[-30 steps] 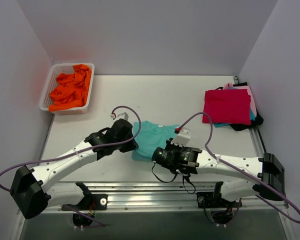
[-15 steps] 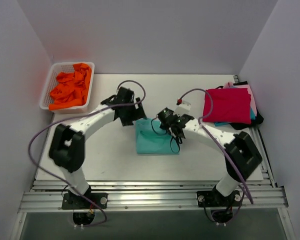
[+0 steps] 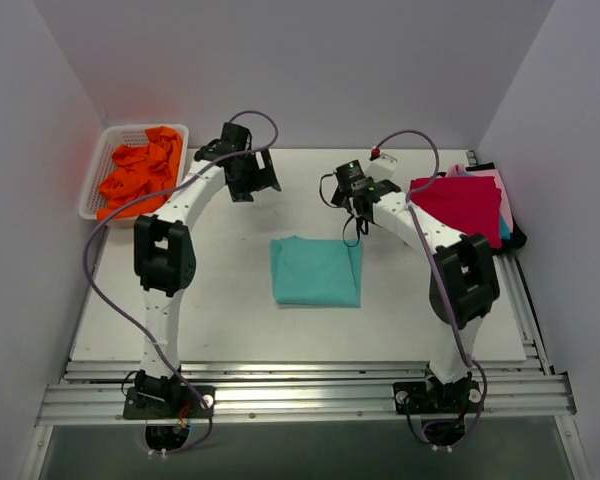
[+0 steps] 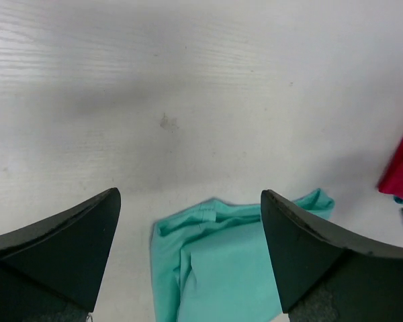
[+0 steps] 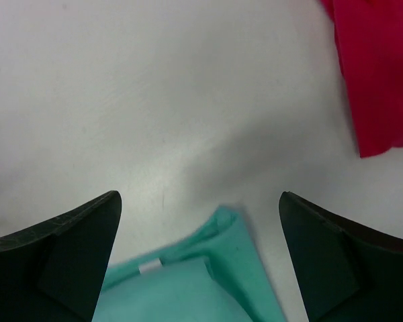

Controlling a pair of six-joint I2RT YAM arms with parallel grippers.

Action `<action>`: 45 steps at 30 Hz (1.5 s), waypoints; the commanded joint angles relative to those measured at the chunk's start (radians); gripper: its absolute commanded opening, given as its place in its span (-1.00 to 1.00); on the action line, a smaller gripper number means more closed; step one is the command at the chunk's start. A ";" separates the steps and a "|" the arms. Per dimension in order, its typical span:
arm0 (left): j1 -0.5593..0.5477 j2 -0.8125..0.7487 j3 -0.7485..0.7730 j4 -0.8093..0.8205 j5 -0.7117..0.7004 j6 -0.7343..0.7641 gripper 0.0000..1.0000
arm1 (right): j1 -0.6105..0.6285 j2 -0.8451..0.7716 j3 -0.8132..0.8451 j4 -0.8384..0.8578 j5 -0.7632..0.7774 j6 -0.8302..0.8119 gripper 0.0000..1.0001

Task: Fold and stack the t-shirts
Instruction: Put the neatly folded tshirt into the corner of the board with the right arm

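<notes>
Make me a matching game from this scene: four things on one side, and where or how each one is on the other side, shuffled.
Things:
1. teal shirt
2. red shirt
3. orange clothes
4. left gripper

Places or states:
A. bunched in the basket
B. open, holding nothing
C. folded flat, middle of the table
D. at the right edge

Pairs: 1-C, 2-D, 3-A, 4-B

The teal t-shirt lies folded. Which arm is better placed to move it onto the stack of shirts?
Right, probably. The open right end effector is nearer the stack than the left end effector, which is near the basket.
</notes>
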 commanded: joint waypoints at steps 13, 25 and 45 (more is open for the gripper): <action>0.008 -0.447 -0.544 0.383 -0.040 -0.014 0.88 | -0.040 -0.380 -0.806 0.592 -0.409 -0.168 1.00; 0.012 -0.391 -0.555 0.395 -0.071 0.008 0.88 | -0.040 -0.216 -0.805 0.655 -0.429 -0.150 0.99; 0.008 -0.372 -0.575 0.427 -0.093 0.016 0.88 | 0.018 -0.590 -0.923 0.574 -0.401 -0.107 0.99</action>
